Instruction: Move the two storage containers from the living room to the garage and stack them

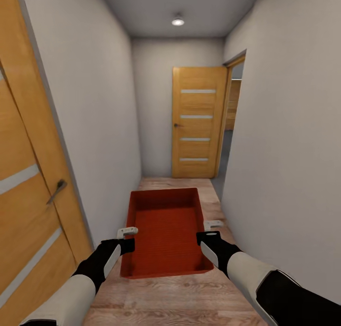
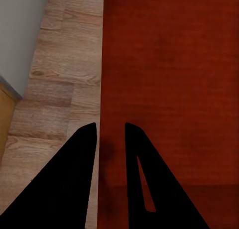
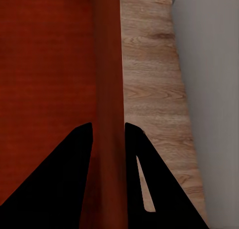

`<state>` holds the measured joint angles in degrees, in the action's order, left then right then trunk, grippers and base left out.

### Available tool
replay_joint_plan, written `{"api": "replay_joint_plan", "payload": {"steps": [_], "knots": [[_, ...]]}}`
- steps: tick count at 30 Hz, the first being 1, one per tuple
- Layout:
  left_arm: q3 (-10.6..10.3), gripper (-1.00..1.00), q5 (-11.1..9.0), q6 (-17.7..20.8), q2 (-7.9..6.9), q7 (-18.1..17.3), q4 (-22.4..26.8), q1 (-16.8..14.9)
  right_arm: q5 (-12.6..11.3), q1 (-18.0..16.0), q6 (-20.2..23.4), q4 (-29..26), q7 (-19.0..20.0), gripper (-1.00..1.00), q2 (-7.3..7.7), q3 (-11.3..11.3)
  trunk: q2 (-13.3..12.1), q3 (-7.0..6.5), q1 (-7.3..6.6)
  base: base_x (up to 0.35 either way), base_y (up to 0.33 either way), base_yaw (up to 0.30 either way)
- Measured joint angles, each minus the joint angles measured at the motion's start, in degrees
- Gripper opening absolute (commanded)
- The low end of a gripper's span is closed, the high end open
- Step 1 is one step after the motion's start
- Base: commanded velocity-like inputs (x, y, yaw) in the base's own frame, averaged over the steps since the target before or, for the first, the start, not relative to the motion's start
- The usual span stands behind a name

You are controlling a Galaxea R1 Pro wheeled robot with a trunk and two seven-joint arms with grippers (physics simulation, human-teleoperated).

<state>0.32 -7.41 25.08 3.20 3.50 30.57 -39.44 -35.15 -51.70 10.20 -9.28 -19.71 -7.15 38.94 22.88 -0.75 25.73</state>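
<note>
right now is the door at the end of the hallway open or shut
Open. The far door is swung back flat against the end wall, leaving the doorway beside it clear, with another room visible through it.

Head view: from above and behind both arms, facing forward and down along a narrow corridor toward a far door (image 1: 198,128). Wrist views: close over the bin (image 1: 166,231), each looking along dark fingers at one side wall (image 2: 102,89) (image 3: 107,64). Shared by all three: bin and plank floor (image 1: 189,297).
</note>
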Motion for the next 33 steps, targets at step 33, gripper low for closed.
{"api": "replay_joint_plan", "payload": {"steps": [33], "knots": [[0.0, -1.0, 0.3, -0.2, 0.0, -0.2, 0.0, 0.0, 0.6, 0.0, 0.0, 0.0, 0.0, -1.0, 0.0, -0.5, 0.0, 0.0, 0.0, 0.326, 0.024, -0.079]]}}
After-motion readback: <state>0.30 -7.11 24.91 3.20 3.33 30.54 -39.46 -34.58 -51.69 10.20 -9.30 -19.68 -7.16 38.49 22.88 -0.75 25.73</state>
